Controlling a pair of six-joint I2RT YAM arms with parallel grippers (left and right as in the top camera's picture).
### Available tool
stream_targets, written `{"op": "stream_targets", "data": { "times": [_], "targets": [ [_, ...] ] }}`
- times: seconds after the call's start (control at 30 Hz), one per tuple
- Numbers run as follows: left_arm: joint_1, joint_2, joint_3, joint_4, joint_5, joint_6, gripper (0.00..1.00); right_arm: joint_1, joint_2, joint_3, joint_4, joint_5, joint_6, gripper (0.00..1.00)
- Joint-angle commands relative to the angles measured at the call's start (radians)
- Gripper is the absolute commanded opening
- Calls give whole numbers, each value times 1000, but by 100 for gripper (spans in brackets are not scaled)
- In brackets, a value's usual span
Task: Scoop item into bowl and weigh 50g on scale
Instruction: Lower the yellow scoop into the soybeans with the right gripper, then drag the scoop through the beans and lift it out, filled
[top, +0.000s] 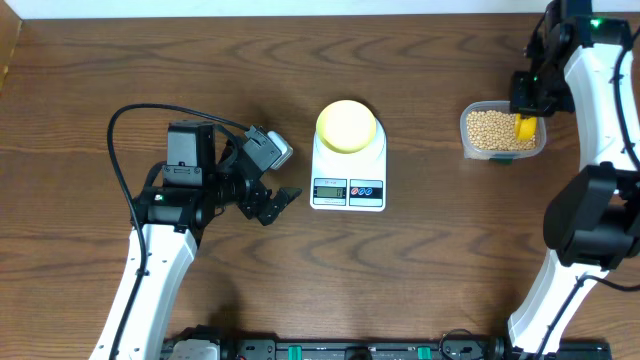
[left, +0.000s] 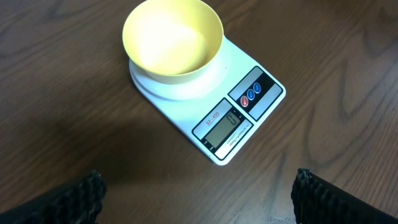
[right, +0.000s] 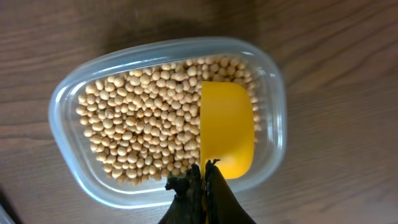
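- On the left of the wooden table (top: 80, 60), the left gripper (top: 272, 205) hovers just beside the scale, pointing at it. In the left wrist view its two dark fingertips (left: 78, 199) sit at opposite bottom corners. The jaws are spread wide and hold nothing.
- At centre, the white digital kitchen scale (top: 348, 192) lies flat, with its LCD display (left: 224, 127) and three round buttons on the near edge. The reading is too small to make out with confidence.
- On the scale's platform stands the pale yellow bowl (top: 347, 125), upright. The left wrist view looks straight into the bowl (left: 172, 38), and it is empty, with no bean inside.
- At the right, well apart from the scale, sits a clear plastic tub (top: 465, 130) with rounded corners. It is filled with small round tan beans (right: 143, 124).
- Inside the tub, against its right side, the yellow scoop (right: 227, 127) rests on the beans. No beans show on its smooth yellow surface.
- Directly above the tub, the right gripper (right: 202, 180) has its jaws pinched together on the near end of the scoop, where the handle would be. The handle itself is hidden behind the fingers.
- Progress, as a judgement: the bowl is in place on the scale, but no beans have reached it.
- The first scoop looks to be only beginning. Filling the scoop, carrying it across, tipping it into the bowl and topping up to 50 g are all left to do.
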Motion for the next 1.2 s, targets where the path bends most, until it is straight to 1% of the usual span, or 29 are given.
{"op": "stream_targets", "data": {
  "times": [0.0, 0.33, 0.43, 0.53, 0.7, 0.9, 1.17],
  "targets": [
    [5, 6, 10, 1, -6, 14, 98, -10, 23, -35, 16, -42, -23, 1],
    [5, 6, 10, 1, -6, 14, 98, -21, 23, -143, 69, -278, -100, 1],
    [5, 6, 10, 1, -6, 14, 98, -28, 23, -201, 104, -332, -102, 1],
    [5, 6, 10, 1, -6, 14, 97, -40, 23, -223, 125, -412, -109, 1],
    [5, 6, 10, 1, -6, 14, 98, -93, 23, -222, 135, -516, -116, 1],
    [5, 6, 10, 1, -6, 14, 98, -187, 23, -222, 131, -711, -177, 1],
    [5, 6, 10, 1, -6, 14, 98, -270, 23, -222, 108, -821, -214, 1]
  ]
}}
